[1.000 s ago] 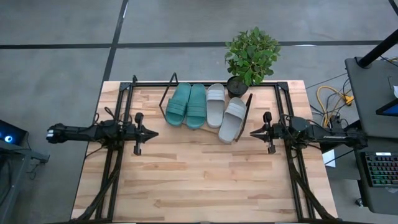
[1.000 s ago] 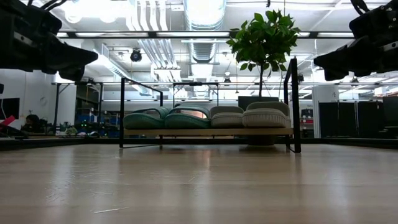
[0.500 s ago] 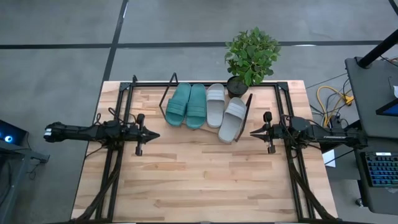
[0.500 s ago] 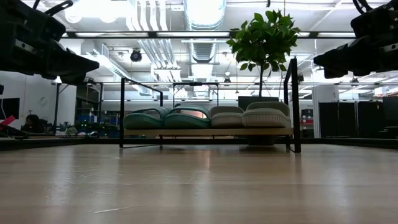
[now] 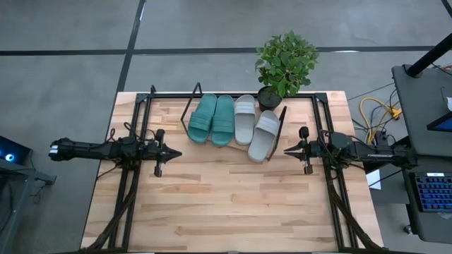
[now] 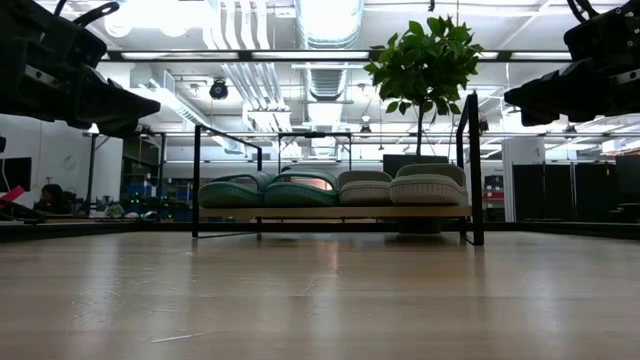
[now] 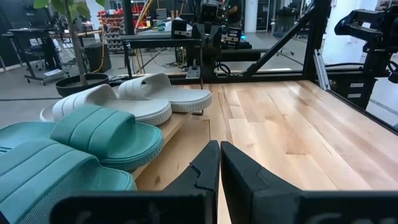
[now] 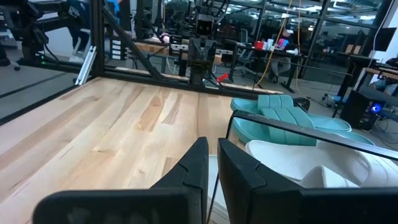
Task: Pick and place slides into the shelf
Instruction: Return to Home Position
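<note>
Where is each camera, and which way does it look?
High view: above the table, looking straight down; the left arm and right arm show.
Low view: at tabletop height, facing the shelf; arm ends show in the top corners.
Left wrist view: on the left arm, facing across the sandals; its shut jaws show.
Right wrist view: on the right arm, facing the opposite way; shut jaws too.
Shared: all four see the sandals.

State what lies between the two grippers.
In the high view, mostly bare tabletop lies between the left gripper and the right gripper; the low end of the rightmost grey slide juts into that stretch, near the right gripper.
</note>
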